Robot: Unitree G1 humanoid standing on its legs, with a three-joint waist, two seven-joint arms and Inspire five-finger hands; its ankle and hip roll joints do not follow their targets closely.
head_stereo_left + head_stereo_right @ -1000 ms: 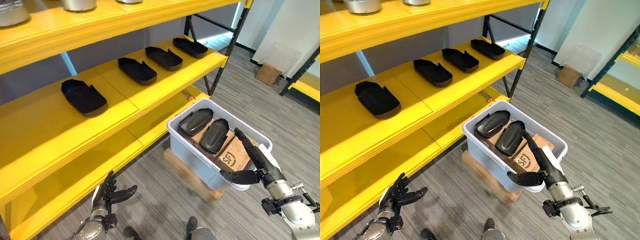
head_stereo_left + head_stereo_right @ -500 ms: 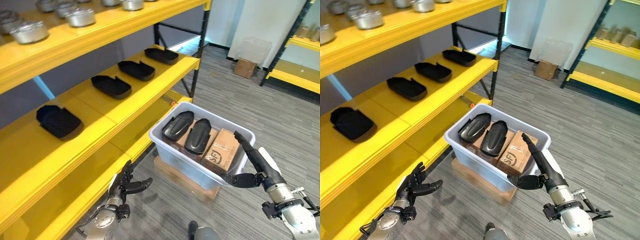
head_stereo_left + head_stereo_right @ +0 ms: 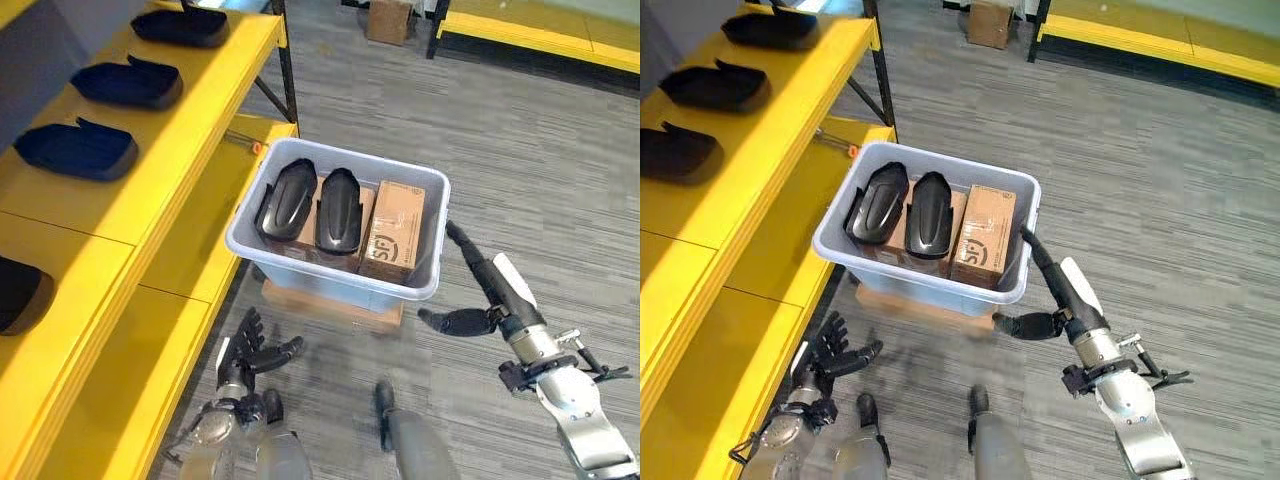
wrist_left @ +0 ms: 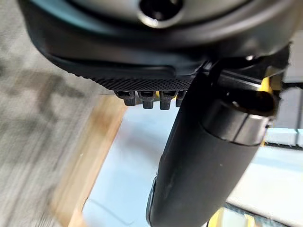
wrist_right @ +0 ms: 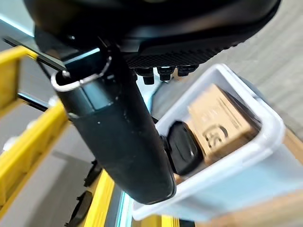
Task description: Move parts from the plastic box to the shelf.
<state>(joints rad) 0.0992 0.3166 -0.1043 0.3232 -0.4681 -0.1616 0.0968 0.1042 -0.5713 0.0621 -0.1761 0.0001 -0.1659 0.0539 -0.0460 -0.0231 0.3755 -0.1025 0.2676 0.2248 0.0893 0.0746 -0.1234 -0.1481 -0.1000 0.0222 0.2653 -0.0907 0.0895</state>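
A pale plastic box (image 3: 330, 277) stands on a low wooden block (image 3: 330, 302) beside the yellow shelf (image 3: 150, 190). Two black moulded parts (image 3: 287, 198) (image 3: 338, 208) lie side by side in the box, next to a brown carton (image 3: 393, 230). My right hand (image 3: 490, 295) is open just right of the box, fingers straight toward its right wall and thumb out, holding nothing. Its wrist view looks past the thumb (image 5: 128, 127) at the carton (image 5: 220, 123) and a part (image 5: 182, 144). My left hand (image 3: 245, 360) hangs low in front of the shelf, open with fingers spread.
Four more black parts (image 3: 75, 150) (image 3: 128, 82) (image 3: 180, 25) lie in a row on the middle shelf board. A lower yellow board (image 3: 190, 240) runs beside the box. Grey plank floor stretches to the right, with a second yellow rack (image 3: 540, 35) and a carton (image 3: 388, 18) at the back.
The whole view has swung down and to the right, so the box is seen more from above. My right hand has come off the box's corner and now sits just beside it.
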